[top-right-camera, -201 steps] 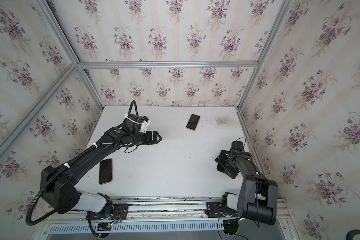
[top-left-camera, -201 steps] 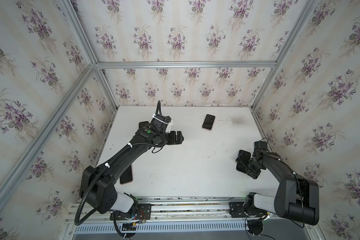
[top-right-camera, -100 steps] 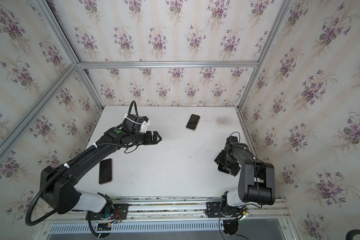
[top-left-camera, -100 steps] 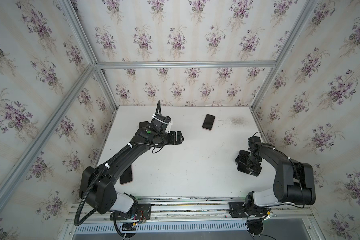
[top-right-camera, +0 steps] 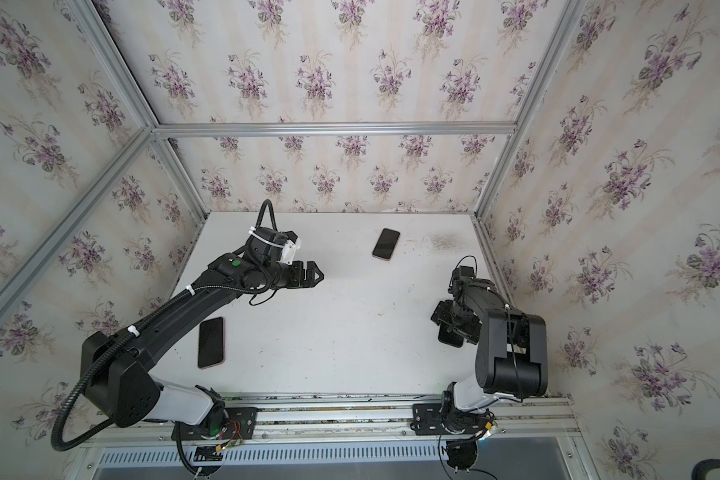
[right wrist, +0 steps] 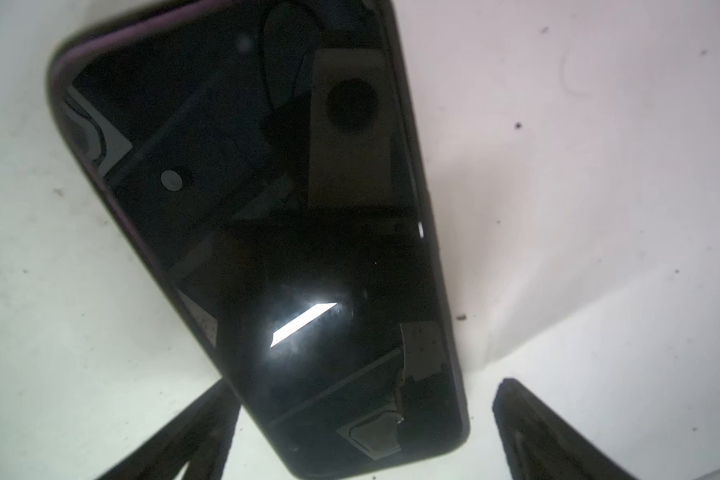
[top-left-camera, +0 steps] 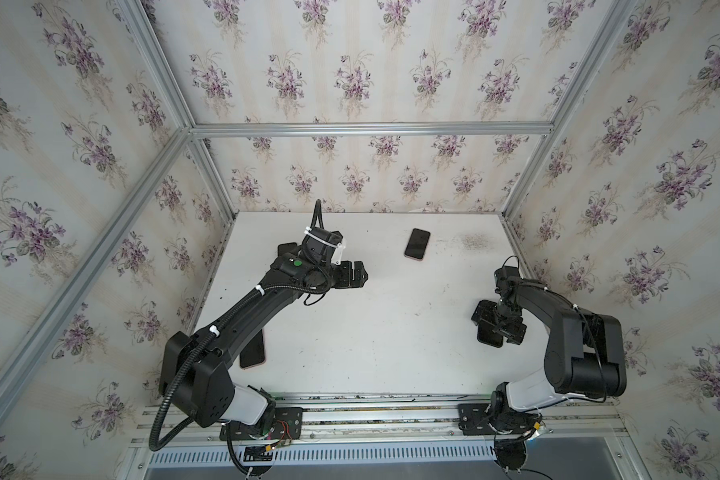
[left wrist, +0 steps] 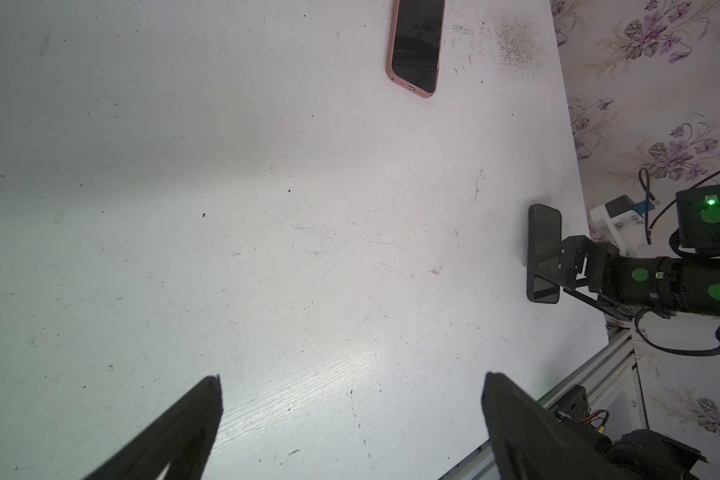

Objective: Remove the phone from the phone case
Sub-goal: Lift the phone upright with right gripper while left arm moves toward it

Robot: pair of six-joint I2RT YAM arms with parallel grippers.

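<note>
A black-screened phone (right wrist: 267, 208) in a dark purple phone case (right wrist: 100, 45) lies face up near the table's right edge. In both top views it shows partly under my right gripper (top-left-camera: 501, 328) (top-right-camera: 456, 328), as a dark slab (top-left-camera: 488, 338) (top-right-camera: 451, 340). In the right wrist view the right gripper (right wrist: 364, 384) is open, its fingers straddling one end of the phone, with a gap on one side. The left wrist view shows this phone (left wrist: 543, 232) from afar. My left gripper (top-left-camera: 360, 276) (top-right-camera: 314, 274) (left wrist: 350, 378) hangs open and empty over the table's back left.
A phone in a pink case (top-left-camera: 417, 244) (top-right-camera: 385, 244) (left wrist: 416, 45) lies at the back centre. Another pink-edged phone (top-left-camera: 252, 351) (top-right-camera: 211, 343) lies front left, beside the left arm. A dark flat thing (top-left-camera: 287, 249) sits behind the left gripper. Walls close in the white table (top-left-camera: 391, 332).
The right arm's elbow has swung up and round, while its gripper stays over the dark phone. The left arm has not moved.
</note>
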